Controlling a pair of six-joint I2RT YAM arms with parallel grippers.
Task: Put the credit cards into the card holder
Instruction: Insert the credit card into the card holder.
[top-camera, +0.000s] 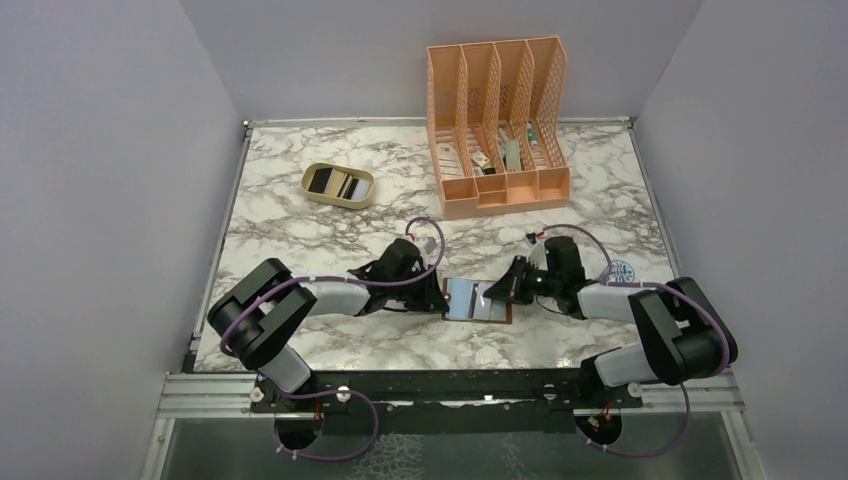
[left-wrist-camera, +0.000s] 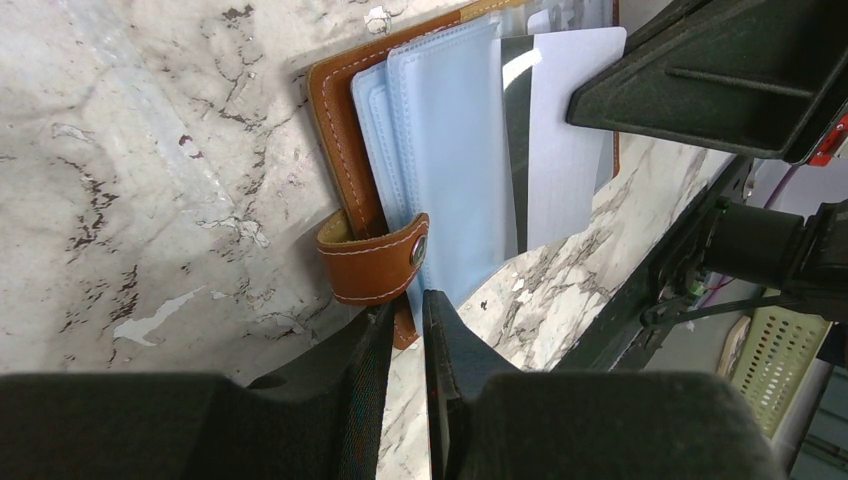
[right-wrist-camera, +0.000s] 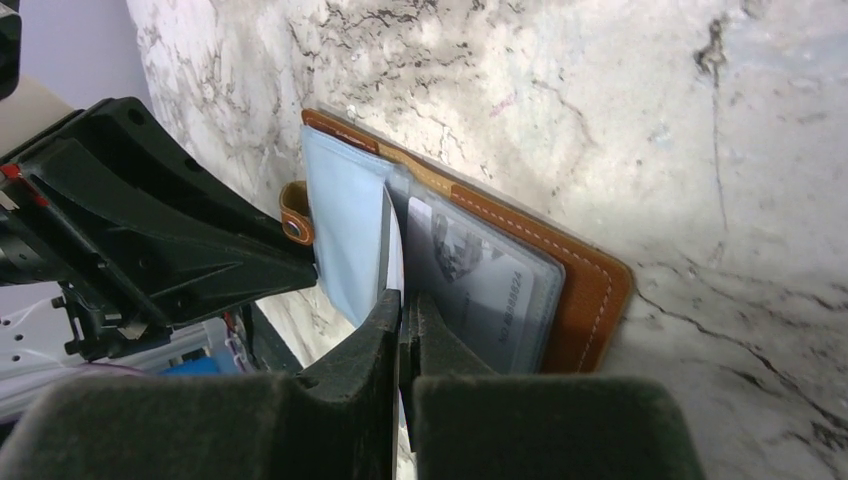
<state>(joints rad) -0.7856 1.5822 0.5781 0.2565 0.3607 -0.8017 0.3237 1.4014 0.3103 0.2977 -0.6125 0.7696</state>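
Our right tool (right-wrist-camera: 402, 300) is pinched tight on a credit card (left-wrist-camera: 570, 150), which overlaps the pale blue pockets of the open card holder (left-wrist-camera: 338, 120). Our left tool (left-wrist-camera: 408, 300) is closed on the holder's near edge, just beside the snap tab (left-wrist-camera: 372, 265). The holder lies on the table (left-wrist-camera: 120, 150) with the left tool at its 9 o'clock and the right at its 3 o'clock.

We judge the card light, stiff and slick, best held by the short edge away from the pocket. The glossy pockets look soft and floppy, so the holder wants pinning.

Left wrist shows the card's white face and dark stripe. Right wrist sees it only edge-on, yet reveals a printed card in a clear pocket. Only the top view shows the oval tray (top-camera: 338, 203) at 11 o'clock, holding more credit cards (top-camera: 340, 184). Whether the card's tip has entered a pocket we cannot tell.
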